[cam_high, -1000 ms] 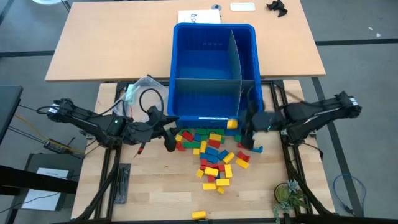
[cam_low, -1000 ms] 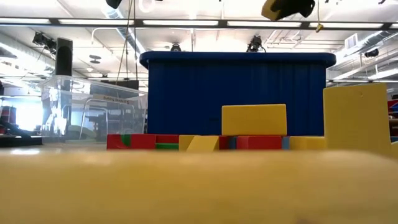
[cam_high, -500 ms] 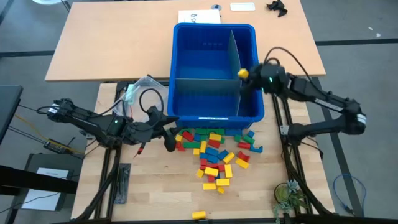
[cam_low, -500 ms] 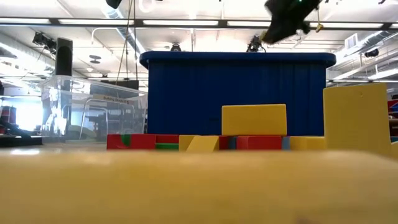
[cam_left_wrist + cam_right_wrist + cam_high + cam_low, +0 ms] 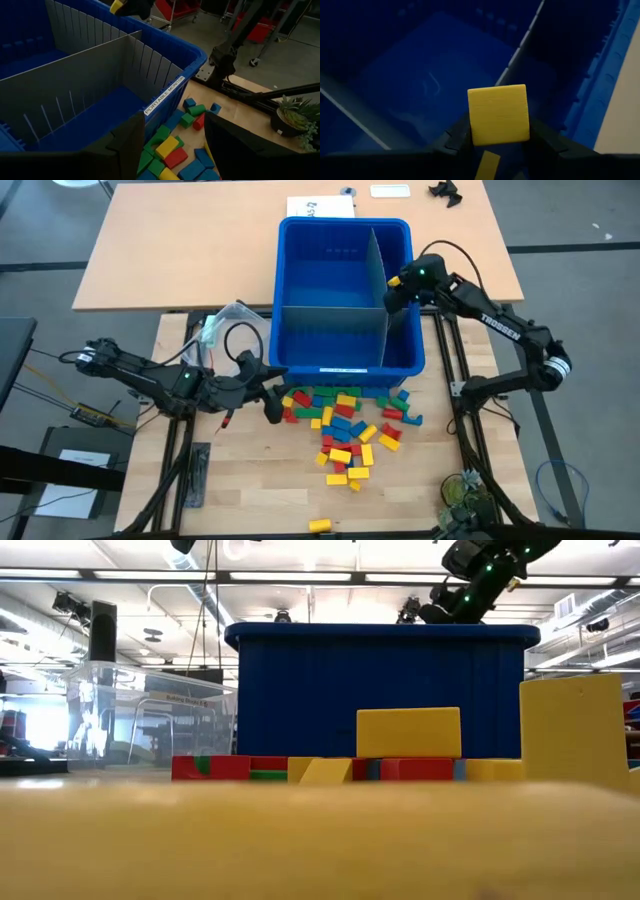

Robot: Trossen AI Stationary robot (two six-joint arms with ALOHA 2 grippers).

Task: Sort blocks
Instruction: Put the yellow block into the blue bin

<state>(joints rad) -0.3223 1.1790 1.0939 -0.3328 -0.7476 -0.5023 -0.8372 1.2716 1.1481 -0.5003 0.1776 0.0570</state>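
A yellow block (image 5: 498,114) is clamped between the fingers of the right gripper (image 5: 396,286), held above the blue bin (image 5: 300,360), over its right-hand compartments next to the grey divider (image 5: 375,265). The left gripper (image 5: 268,390) is parked at the bin's front-left corner, fingers apart, nothing held. The remaining blocks (image 5: 345,430) are piled on the table (image 5: 260,480) in front of the bin; one yellow stray (image 5: 320,525) is found near the front edge.
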